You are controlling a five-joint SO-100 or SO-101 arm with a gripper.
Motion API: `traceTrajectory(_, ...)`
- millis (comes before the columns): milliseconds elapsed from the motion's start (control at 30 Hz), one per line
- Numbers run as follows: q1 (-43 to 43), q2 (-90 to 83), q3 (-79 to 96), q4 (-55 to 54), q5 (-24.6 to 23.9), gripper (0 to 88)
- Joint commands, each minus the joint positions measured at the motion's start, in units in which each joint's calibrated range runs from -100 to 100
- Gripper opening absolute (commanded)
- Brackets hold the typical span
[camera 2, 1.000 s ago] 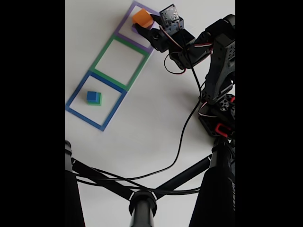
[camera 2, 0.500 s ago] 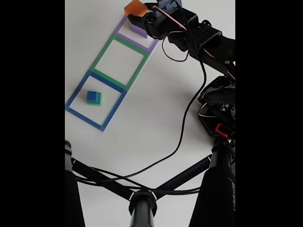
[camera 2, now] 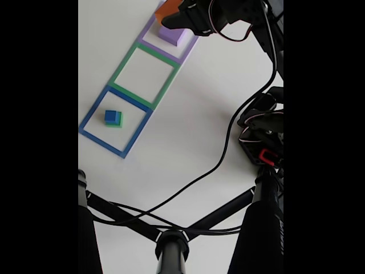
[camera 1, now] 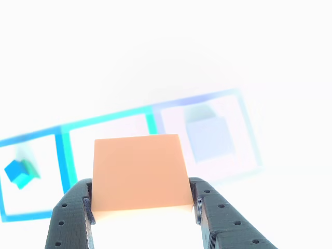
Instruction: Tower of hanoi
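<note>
Since the earlier frame the gripper (camera 2: 171,16) has risen, lifting the orange block (camera 1: 139,174) clamped between its fingers off the purple block (camera 2: 174,34), which sits in the purple taped square (camera 2: 149,29) on the white table (camera 2: 188,131).

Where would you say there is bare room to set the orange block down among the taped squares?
The green taped square in the middle is bare. The blue one holds the small blue-on-green stack with room around it. The purple one is crowded: the purple block sits there under the hand holding the orange block.
</note>
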Motion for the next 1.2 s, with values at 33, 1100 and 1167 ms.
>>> traceTrajectory(33, -3.97, -1.18, -15.80, 13.68, 0.00, 12.2)
traceTrajectory(1100, -9.25, -9.98, 62.02, -58.14, 0.00, 11.9)
traceTrajectory(1167, -9.44, -7.15, 66.75, -66.48, 0.00, 12.0)
